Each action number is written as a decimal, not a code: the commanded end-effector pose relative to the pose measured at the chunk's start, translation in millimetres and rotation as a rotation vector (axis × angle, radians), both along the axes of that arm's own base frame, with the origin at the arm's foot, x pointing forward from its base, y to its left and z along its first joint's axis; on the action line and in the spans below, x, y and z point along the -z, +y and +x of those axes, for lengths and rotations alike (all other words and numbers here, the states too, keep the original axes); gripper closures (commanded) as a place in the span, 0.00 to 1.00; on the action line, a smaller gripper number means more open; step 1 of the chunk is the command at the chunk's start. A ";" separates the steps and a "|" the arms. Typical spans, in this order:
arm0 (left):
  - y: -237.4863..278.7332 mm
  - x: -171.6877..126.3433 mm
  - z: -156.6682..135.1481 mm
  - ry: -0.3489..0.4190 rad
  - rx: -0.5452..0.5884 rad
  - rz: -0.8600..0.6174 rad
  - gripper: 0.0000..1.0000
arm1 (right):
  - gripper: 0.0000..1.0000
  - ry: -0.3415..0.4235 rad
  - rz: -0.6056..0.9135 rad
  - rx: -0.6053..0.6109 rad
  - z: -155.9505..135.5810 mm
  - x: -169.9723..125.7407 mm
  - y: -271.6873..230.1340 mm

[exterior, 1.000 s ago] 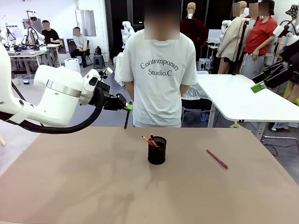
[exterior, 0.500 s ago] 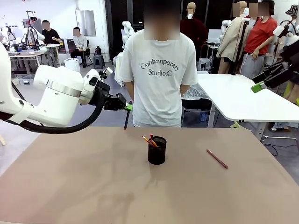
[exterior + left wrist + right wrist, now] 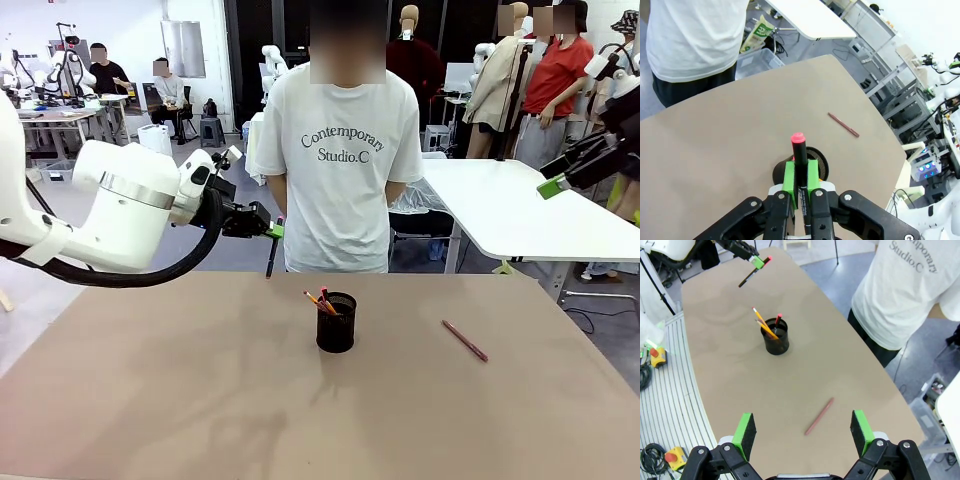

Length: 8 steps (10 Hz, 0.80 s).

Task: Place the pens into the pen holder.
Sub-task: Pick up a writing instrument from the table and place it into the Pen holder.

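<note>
The black wire-mesh pen holder (image 3: 336, 323) stands mid-table with a yellow-orange pencil (image 3: 313, 300) and a red-tipped pen (image 3: 777, 319) leaning in it. My left gripper (image 3: 272, 230) hovers above the table's far edge, left of the holder, shut on a black pen with red ends (image 3: 270, 257) that hangs downward. In the left wrist view the pen's red cap (image 3: 798, 139) sticks out between the green pads, with the holder (image 3: 819, 159) partly hidden behind them. A pinkish-red pen (image 3: 465, 341) lies flat to the holder's right. My right gripper (image 3: 553, 184) is open, high at the right; in its own view (image 3: 803, 432) the pinkish-red pen (image 3: 819, 416) lies below it.
A person in a white T-shirt (image 3: 342, 150) stands at the table's far edge, hands behind the back. A white table (image 3: 520, 205) stands behind on the right. The brown tabletop (image 3: 200, 400) is bare around the holder.
</note>
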<state>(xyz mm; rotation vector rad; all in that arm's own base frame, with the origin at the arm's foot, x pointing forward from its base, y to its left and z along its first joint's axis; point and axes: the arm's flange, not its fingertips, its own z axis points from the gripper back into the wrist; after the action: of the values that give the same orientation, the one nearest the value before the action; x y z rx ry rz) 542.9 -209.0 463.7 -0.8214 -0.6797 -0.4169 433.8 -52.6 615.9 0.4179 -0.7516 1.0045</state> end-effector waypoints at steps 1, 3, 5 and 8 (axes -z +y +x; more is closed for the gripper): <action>-0.8 -0.6 1.7 0.050 -0.001 -0.001 1.00 | 0.00 -0.007 0.010 -0.001 -1.0 -1.8 1.0; -1.2 0.8 -0.3 0.012 -0.001 -0.001 1.00 | 0.00 -0.007 0.010 -0.001 -1.0 -1.8 1.0; 4.6 13.3 16.3 -0.164 0.009 -0.006 1.00 | 0.00 -0.007 0.010 -0.001 -1.0 -1.8 1.0; -3.2 11.8 17.5 -0.518 0.205 -0.229 1.00 | 0.00 -0.007 0.010 -0.001 -1.0 -1.8 1.0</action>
<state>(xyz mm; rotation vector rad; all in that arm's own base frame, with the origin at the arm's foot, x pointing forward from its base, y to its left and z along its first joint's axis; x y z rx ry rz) 569.3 -213.3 475.0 -0.8667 -1.0216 -0.6544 433.8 -52.6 616.0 0.4178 -0.7517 1.0045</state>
